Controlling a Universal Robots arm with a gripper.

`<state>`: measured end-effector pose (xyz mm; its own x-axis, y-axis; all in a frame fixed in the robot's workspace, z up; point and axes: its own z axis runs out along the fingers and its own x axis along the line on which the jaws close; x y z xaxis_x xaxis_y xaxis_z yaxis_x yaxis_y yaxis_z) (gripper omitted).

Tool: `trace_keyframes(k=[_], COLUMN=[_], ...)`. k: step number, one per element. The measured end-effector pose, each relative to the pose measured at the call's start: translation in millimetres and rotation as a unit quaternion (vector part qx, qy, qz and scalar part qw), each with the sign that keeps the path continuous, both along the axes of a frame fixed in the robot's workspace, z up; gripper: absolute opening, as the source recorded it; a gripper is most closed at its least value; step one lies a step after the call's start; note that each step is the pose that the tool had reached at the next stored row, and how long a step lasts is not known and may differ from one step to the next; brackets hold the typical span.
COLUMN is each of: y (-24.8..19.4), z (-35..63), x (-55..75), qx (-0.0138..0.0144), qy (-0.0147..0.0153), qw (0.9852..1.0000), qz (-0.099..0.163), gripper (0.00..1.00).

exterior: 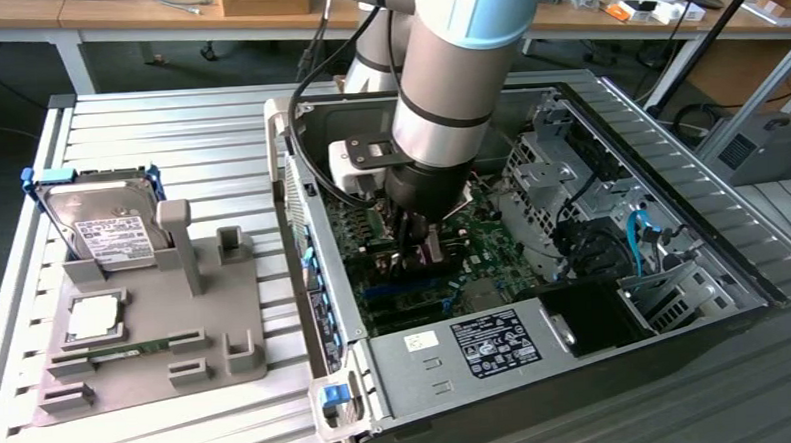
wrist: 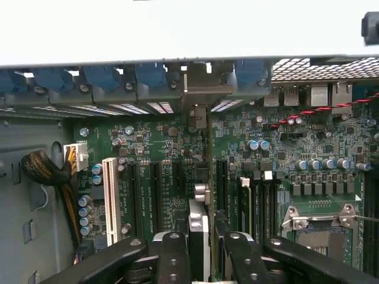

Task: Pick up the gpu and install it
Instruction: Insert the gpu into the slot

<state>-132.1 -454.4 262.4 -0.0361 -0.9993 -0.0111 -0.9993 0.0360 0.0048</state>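
Note:
The gpu [wrist: 211, 155] shows edge-on in the wrist view as a thin upright board. It runs from between my fingers to its silver end bracket [wrist: 198, 90] at the case's rear slot openings. My gripper [wrist: 204, 251] is shut on it, with a black finger [wrist: 172, 251] on each side. The card stands over the black expansion slots of the green motherboard [wrist: 160, 148]. In the exterior view the gripper [exterior: 417, 249] reaches down inside the open computer case [exterior: 718, 267], low over the motherboard.
A grey parts holder [exterior: 148, 342] on the exterior view's left carries a silver hard drive [exterior: 103, 229] and a green RAM stick [exterior: 121, 351]. Inside the case are a white slot [wrist: 110, 198], a cable bundle [wrist: 44, 168], the CPU socket [wrist: 320, 231] and a labelled power supply [exterior: 495, 342].

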Motion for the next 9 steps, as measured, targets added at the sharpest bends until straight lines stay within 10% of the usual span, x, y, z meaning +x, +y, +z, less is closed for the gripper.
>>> trace_keyframes(k=[9], y=[0.1], z=[0.1], x=[0.1], qx=[0.0015], qy=[0.0001], qw=[1.0], qz=[0.0], gripper=[0.27])
